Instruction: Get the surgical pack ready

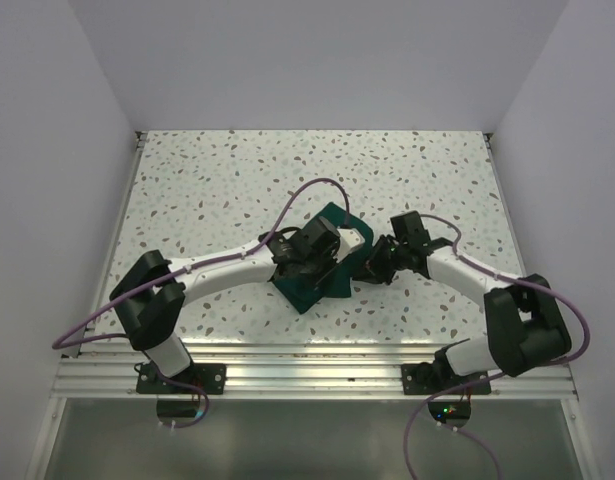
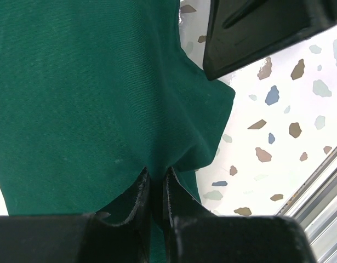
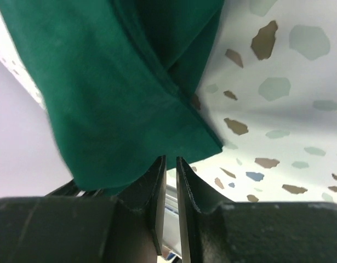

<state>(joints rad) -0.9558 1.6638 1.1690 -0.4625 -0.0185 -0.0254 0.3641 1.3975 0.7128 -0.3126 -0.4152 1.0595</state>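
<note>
The left claw (image 2: pixel 155 185) is clamped on the green cloth (image 2: pixel 75 109); the right claw (image 3: pixel 169 164) is nearly together at its edge, grip impossible to tell.

Classification: robotics laboratory test cell. Grounds: a speckled worktop (image 1: pixel 237 180), closed in by plain white panels (image 1: pixel 317 60) (matte, unmarked) at its far edge and both sides; an aluminium rail (image 1: pixel 317 368) along the worktop's near edge; left arm (image 1: pixel 227 272) and right arm (image 1: pixel 465 276), both bolted at that near edge and reaching over the worktop's middle; purple cables (image 1: pixel 312 184) looping from the arms above the worktop.
</note>
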